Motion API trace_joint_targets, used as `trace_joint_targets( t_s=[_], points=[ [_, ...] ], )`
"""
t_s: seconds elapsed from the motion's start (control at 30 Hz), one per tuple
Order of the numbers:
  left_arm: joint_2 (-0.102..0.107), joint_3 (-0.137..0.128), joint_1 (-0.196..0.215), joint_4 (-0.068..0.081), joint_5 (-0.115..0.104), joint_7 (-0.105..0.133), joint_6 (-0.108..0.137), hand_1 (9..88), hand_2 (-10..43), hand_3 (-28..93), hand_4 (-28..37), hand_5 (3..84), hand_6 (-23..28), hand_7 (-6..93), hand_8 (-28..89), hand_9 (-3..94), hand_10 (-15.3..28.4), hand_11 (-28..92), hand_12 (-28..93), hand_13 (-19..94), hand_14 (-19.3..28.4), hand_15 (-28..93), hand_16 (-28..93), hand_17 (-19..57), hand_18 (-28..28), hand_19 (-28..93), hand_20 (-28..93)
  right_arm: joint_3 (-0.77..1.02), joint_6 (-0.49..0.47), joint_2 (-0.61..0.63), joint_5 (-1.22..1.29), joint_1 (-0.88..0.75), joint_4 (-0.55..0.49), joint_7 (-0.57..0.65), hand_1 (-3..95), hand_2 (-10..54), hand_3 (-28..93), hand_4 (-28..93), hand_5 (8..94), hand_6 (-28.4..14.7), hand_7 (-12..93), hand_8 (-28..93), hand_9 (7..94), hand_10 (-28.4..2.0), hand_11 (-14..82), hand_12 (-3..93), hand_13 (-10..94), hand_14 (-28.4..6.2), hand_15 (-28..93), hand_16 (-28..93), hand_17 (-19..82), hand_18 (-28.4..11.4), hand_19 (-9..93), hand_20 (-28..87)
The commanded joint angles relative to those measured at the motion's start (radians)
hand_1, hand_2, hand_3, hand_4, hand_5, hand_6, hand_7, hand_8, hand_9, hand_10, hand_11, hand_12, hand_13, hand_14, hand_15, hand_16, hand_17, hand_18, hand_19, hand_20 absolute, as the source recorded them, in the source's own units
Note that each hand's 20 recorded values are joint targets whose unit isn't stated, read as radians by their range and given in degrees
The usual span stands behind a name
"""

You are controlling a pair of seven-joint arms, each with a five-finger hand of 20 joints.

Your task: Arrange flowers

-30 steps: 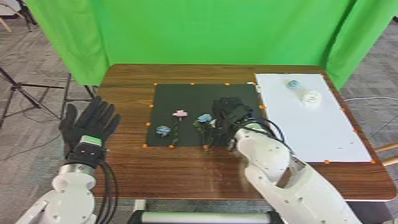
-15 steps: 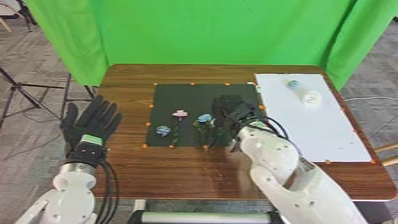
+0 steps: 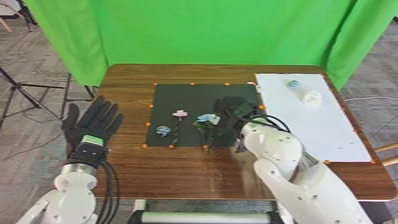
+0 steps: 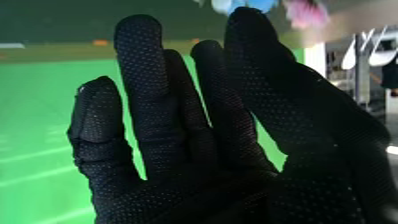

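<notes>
from here i see a dark mat (image 3: 191, 95) lying on the brown counter (image 3: 178, 172), with orange marks around its rim. the flowers lie on its left and middle parts: a small blue flower (image 3: 163, 131) close to its left edge, a pink flower (image 3: 180, 113) nearer its middle, and a pale blue bunch (image 3: 209, 119) with green leaves just to the right of that. stems run from the pink one and the bunch towards the mat's near edge.

the robot's right hand (image 3: 233, 109) is over the right part of the mat, just beside the pale blue bunch; whether it touches the bunch i can't tell. in its wrist view the fingers (image 4: 147, 100) are nearly straight, with gaps between some of them, the thumb off to one side, and they have hold of nothing.

the left hand (image 3: 91, 121) is well to the left of the mat, its fingers straight, spread and empty.

to the right of the mat is a white sheet (image 3: 333, 132), bearing another blue flower (image 3: 293, 84) and a white flower (image 3: 311, 97). beyond the mat, past the counter, hangs a green curtain (image 3: 204, 32).
</notes>
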Motion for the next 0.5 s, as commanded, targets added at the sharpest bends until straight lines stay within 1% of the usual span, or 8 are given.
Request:
trace_joint_targets(
  t_s=[0.03,0.13,0.23,0.27,0.4,0.43,0.47,0.5],
  points=[
    [-0.004,0.006,-0.005,0.001,-0.006,-0.003,-0.012,24.8,15.8,72,-28.3,42.2,7.6,18.6,-11,35.1,14.2,28,9,24,14.2,46,-11,-5.0,13.6,39,9,-0.036,-0.035,-0.021,-0.045,0.053,0.054,-0.045,54.4,-9.5,77,-28,54.2,-4.1,13,-12,51.2,-13.5,9.2,11.3,60,-9.7,44,31,33,-23.0,85,33],
    [-0.001,0.005,-0.001,0.0,-0.009,0.002,-0.013,24.8,15.8,72,-28.3,42.1,7.6,18.7,-11,35.1,14.3,28,9,24,14.2,46,-11,-5.0,13.6,39,9,-0.042,-0.038,-0.023,-0.044,0.066,0.064,-0.045,55.8,-9.5,77,-28,54.3,-3.7,14,-12,51.2,-13.0,9.5,11.0,60,-9.3,43,33,33,-22.9,85,34],
    [0.0,0.001,0.007,-0.004,-0.011,0.007,-0.01,24.9,15.9,72,-28.3,42.2,7.6,18.6,-11,35.1,14.3,28,9,24,14.2,46,-11,-5.0,13.6,39,9,-0.035,-0.041,-0.02,-0.049,0.06,0.058,-0.035,54.9,-9.3,77,-28,59.5,-3.5,15,-12,52.9,-13.1,9.9,11.1,60,-9.4,43,33,33,-22.9,85,34],
    [0.002,0.001,0.011,-0.006,-0.012,0.011,-0.008,24.8,15.9,72,-28.3,42.2,7.6,18.6,-11,35.1,14.3,28,9,24,14.3,46,-11,-5.0,13.6,39,10,-0.033,-0.042,-0.018,-0.045,0.06,0.055,-0.031,54.2,-9.4,77,-28,62.8,-3.8,16,-10,53.6,-13.8,9.9,11.4,60,-9.5,43,33,33,-22.9,85,34],
    [-0.003,-0.004,0.018,-0.008,-0.007,0.006,-0.009,24.9,15.9,72,-28.3,42.2,7.6,18.6,-11,35.1,14.3,28,9,24,14.2,46,-11,-4.9,13.6,39,10,-0.031,-0.052,-0.018,-0.042,0.062,0.053,-0.03,51.6,-9.5,78,-28,66.3,-4.1,20,-2,54.8,-14.8,10.0,12.1,59,-10.2,45,32,33,-22.7,86,36],
    [-0.007,-0.004,0.013,-0.005,-0.004,-0.005,-0.007,24.8,15.9,72,-28.3,42.2,7.6,18.6,-11,35.1,14.3,28,9,24,14.2,46,-11,-4.9,13.7,39,10,-0.028,-0.064,-0.019,-0.038,0.059,0.05,-0.028,51.4,-9.5,78,-28,66.4,-4.2,20,-2,54.9,-14.9,10.0,12.2,59,-10.3,46,31,33,-22.8,86,36],
    [-0.006,-0.005,0.015,-0.006,-0.004,-0.005,-0.011,24.8,15.9,72,-28.3,42.2,7.6,18.6,-11,35.1,14.3,28,9,24,14.3,46,-11,-5.0,13.7,39,10,-0.03,-0.064,-0.019,-0.037,0.061,0.048,-0.025,51.2,-9.5,78,-28,66.8,-4.2,21,-1,54.9,-15.0,10.0,12.2,59,-10.4,46,31,33,-22.7,86,36],
    [-0.007,-0.005,0.015,-0.009,-0.009,-0.001,-0.007,24.8,15.9,72,-28.3,42.2,7.7,18.6,-11,35.1,14.3,28,9,24,14.3,46,-11,-4.9,13.6,39,10,-0.031,-0.064,-0.019,-0.04,0.061,0.049,-0.027,51.2,-9.5,78,-28,67.0,-4.3,21,-1,54.9,-15.1,9.9,12.2,59,-10.4,46,31,33,-22.8,86,36]
  ],
)
